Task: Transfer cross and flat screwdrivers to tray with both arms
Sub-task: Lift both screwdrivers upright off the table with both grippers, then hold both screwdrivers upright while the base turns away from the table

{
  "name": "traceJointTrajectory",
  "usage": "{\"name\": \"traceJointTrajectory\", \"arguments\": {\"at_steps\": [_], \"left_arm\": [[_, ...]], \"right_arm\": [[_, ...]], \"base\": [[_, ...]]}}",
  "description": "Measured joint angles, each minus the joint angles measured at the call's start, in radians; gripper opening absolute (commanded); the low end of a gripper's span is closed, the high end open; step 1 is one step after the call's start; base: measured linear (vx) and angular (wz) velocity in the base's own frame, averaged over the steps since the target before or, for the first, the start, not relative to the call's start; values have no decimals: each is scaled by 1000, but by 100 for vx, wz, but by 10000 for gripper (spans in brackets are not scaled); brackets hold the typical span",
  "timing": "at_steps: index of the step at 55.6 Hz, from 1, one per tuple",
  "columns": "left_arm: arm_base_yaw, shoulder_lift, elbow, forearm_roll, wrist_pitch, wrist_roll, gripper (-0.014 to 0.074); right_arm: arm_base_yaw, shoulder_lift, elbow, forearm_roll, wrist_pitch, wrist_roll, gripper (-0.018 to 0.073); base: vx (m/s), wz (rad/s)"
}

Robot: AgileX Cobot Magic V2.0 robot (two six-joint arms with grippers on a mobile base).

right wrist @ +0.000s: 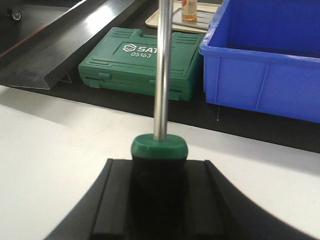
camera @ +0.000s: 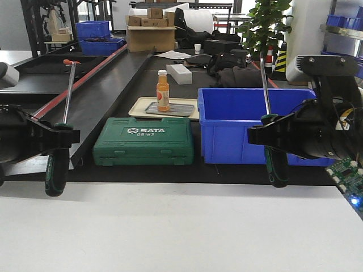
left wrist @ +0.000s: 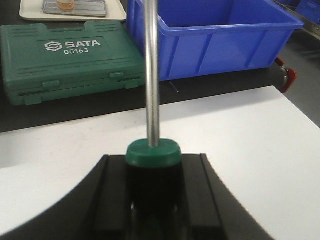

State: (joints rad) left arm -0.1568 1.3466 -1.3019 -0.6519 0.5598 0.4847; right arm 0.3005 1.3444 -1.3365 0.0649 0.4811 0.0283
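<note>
Above the white table (camera: 170, 226), the left gripper (camera: 59, 136) has its jaws closed on the left screwdriver (camera: 55, 173), a tool with a long thin steel shaft and a chunky black-and-green rubber handle. The tool stands nearly upright, shaft up and handle down. The grip sits just below the green collar, and the handle end hangs beneath the jaws.

The right gripper (camera: 269, 135) clamps the right screwdriver (camera: 276, 167), a tool of the same pattern, in the same attitude. Both wrist views show the green collar standing proud of the closed jaws. The tips are too small or out of frame, so cross and flat cannot be told apart.

Beyond the table edge, a green plastic SATA tool case (camera: 143, 141) lies beside a deep blue plastic bin (camera: 249, 122). Behind the case, a cream-coloured tray (camera: 137, 106) carries a small grey metal tray (camera: 182, 109), on which an orange bottle (camera: 163, 90) stands upright.
</note>
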Motion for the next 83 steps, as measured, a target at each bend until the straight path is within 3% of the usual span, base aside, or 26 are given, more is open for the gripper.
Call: {"name": "traceJointTrajectory", "arguments": {"at_steps": [51, 83], "left_arm": [[0, 0, 0, 1, 0, 0, 1], [0, 0, 0, 1, 0, 0, 1]], "right_arm": [[0, 77, 0, 1, 0, -1, -8], [0, 90, 0, 1, -1, -2, -7]], "base": [[-17, 0], [-27, -24]]}}
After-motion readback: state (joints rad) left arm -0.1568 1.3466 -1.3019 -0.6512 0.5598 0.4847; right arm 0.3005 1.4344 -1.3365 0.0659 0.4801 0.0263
